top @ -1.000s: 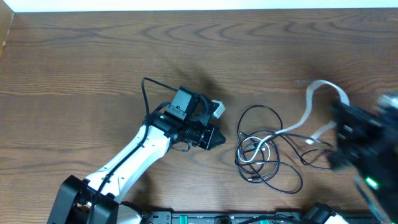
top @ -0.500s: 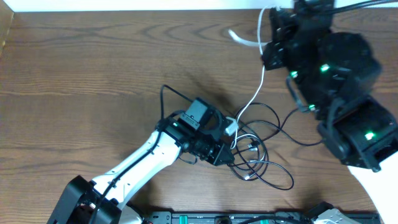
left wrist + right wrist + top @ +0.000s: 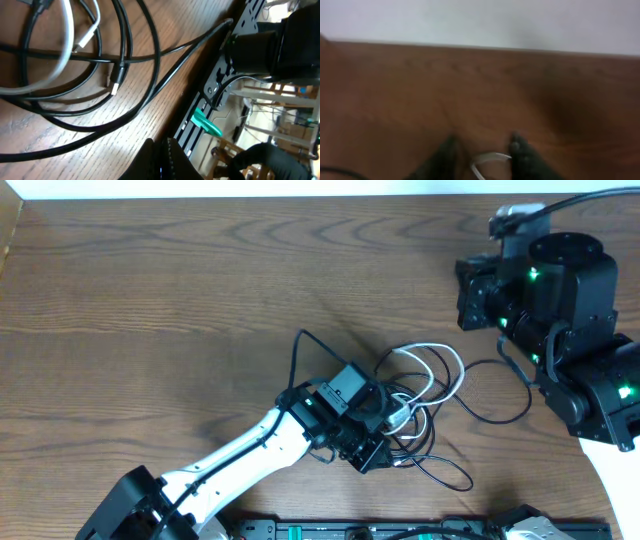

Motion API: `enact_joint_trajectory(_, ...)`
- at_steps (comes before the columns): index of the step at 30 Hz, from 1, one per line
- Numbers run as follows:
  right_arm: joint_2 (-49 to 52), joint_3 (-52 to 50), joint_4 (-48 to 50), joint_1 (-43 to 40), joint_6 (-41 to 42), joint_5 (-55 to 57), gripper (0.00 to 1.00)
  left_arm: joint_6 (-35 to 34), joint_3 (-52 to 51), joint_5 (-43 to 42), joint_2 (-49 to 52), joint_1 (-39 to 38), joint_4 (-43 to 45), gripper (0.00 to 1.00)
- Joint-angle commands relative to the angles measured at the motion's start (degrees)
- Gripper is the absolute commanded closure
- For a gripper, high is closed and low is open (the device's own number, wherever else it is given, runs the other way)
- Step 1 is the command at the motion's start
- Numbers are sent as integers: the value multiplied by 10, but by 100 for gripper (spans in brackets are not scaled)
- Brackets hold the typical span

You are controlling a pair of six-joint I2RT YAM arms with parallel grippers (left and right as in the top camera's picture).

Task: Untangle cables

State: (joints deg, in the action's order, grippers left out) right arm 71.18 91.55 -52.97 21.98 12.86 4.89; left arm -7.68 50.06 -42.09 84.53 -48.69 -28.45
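The cables (image 3: pixel 420 405) lie tangled right of the table's centre: several thin black loops and a white one (image 3: pixel 445 365). My left gripper (image 3: pixel 372 455) hovers above the tangle's left side. In the left wrist view it (image 3: pixel 162 150) is shut with nothing showing between the fingers. Beyond it lie black loops (image 3: pixel 145 65), the white cable (image 3: pixel 60 55) and a small plug (image 3: pixel 114 87). My right arm (image 3: pixel 540 280) is at the far right, its fingers hidden from overhead. In the blurred right wrist view my right gripper (image 3: pixel 486 150) is open, with a white cable end (image 3: pixel 490 159) between the fingers.
A black rail (image 3: pixel 400 530) runs along the table's front edge, with a teal piece (image 3: pixel 207 124) on it. A black wire (image 3: pixel 515 415) loops down from my right arm onto the table. The far table edge (image 3: pixel 480 45) meets a pale wall.
My right arm swung up to the far edge, pulling the white cable taut, then its jaws opened and the cable dropped back onto the tangle. My left arm moved right over the tangle.
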Motion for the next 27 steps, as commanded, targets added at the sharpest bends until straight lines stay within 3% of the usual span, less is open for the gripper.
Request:
enact_joint_trajectory(1,-1,6,-23,-3,-27,9,44,1,0,27,0,-10,0,92)
enact_joint_trajectory(3,-1,6,-39,-3,-27,17,25,1,0,27,0,-14,0,92)
enact_joint_trajectory(6,-1,6,-56,-3,-27,16,18,1,0,27,1,-20,0,91)
enact_joint_trajectory(10,-1,6,-70,-2,-27,16,17,1,-1,61,10,-31,0,59)
enact_joint_trajectory(14,-2,6,-81,-2,-27,13,16,2,-2,109,26,-45,2,36)
enact_joint_trajectory(27,-2,6,-116,-2,-31,7,16,21,-2,266,43,-48,47,34)
